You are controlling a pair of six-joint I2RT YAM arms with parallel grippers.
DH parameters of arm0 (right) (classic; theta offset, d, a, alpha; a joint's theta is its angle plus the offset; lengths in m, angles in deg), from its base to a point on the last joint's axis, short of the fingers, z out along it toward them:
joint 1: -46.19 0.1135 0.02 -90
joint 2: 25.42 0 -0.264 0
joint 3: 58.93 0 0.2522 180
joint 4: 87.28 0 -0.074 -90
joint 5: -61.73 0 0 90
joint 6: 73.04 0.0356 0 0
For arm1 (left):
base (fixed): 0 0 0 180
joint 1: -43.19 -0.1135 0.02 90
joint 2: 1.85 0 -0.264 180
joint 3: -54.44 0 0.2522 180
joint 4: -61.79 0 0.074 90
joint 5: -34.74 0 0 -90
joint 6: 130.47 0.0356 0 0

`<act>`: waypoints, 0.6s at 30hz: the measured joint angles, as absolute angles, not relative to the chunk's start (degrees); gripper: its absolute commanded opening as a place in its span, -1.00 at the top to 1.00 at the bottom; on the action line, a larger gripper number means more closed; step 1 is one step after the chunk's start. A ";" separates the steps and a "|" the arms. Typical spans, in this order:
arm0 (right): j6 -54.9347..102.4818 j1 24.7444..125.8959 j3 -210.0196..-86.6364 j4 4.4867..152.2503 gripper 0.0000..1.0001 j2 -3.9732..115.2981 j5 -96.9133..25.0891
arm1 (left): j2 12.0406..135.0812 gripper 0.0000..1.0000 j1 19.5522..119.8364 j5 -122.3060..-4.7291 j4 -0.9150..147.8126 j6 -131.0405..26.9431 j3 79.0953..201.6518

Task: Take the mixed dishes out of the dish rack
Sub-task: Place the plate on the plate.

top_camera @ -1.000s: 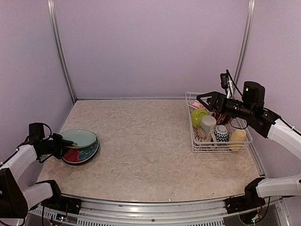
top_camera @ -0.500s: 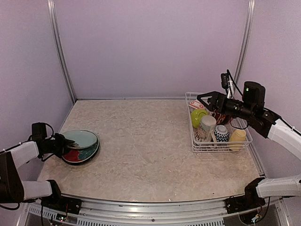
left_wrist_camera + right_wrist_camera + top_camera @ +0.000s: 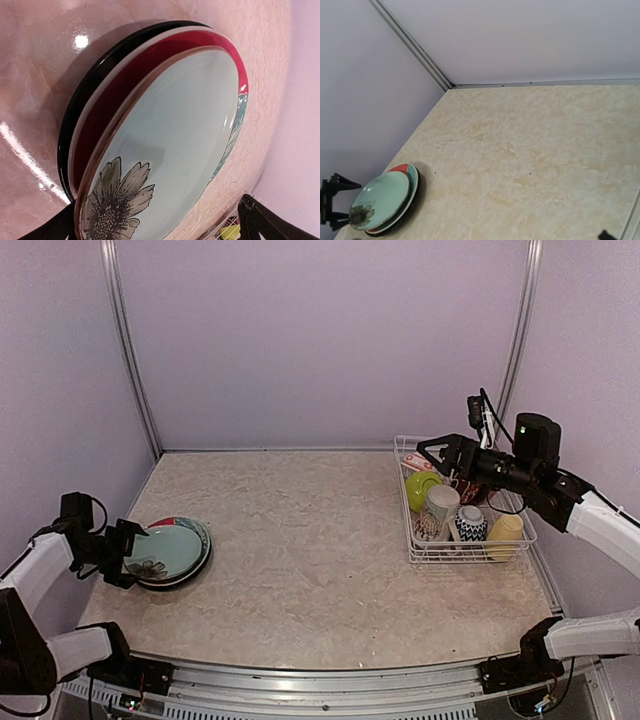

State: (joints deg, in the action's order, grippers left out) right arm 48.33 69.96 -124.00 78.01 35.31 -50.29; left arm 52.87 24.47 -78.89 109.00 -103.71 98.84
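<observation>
Top view: the left tool (image 3: 124, 555), spread wide and holding nothing, sits near the left edge of the bench (image 3: 320, 540). Its two fingers flank the near rim of the plate stack (image 3: 172, 552), which lies flat there. Far right, tight to the side wall, stands the dish rack (image 3: 470, 557) with a lime-green bowl (image 3: 421, 488), a beige patterned mug (image 3: 437, 511), a patterned small bowl (image 3: 470, 523) and a pale-yellow mug (image 3: 506, 535). A dish at its back is mostly hidden. The right tool (image 3: 428, 454) hovers over the rack's back left corner, fingers apart. A broad stretch of bench separates stack and rack

Left wrist view: the pale-green floral plate (image 3: 175, 140) tops a red plate (image 3: 150, 70) and a dark plate (image 3: 87, 90), with a fingertip at each lower corner; contact cannot be judged

Right wrist view: only a dark speck of its own tool shows, bottom right. The stack lies far off, lower left, close to the wall
</observation>
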 measured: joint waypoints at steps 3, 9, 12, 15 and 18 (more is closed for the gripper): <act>48.25 69.96 -124.00 78.01 -1.00 35.33 -50.23 | 52.68 -0.98 24.47 -76.56 113.53 -105.40 101.77; 47.18 69.96 -124.02 77.77 -1.00 35.33 -48.91 | 55.02 -0.98 24.47 -74.46 119.58 -108.43 105.09; 46.54 69.96 -124.09 77.25 -1.00 35.33 -48.35 | 56.70 -0.98 24.47 -73.04 121.99 -108.63 106.84; 45.71 69.94 -124.57 76.00 -0.99 35.38 -47.41 | 57.09 -0.98 24.21 -71.27 123.74 -108.59 109.20; 44.07 69.92 -125.69 73.99 -0.99 35.33 -45.11 | 57.27 -0.98 23.60 -69.85 126.53 -107.97 113.07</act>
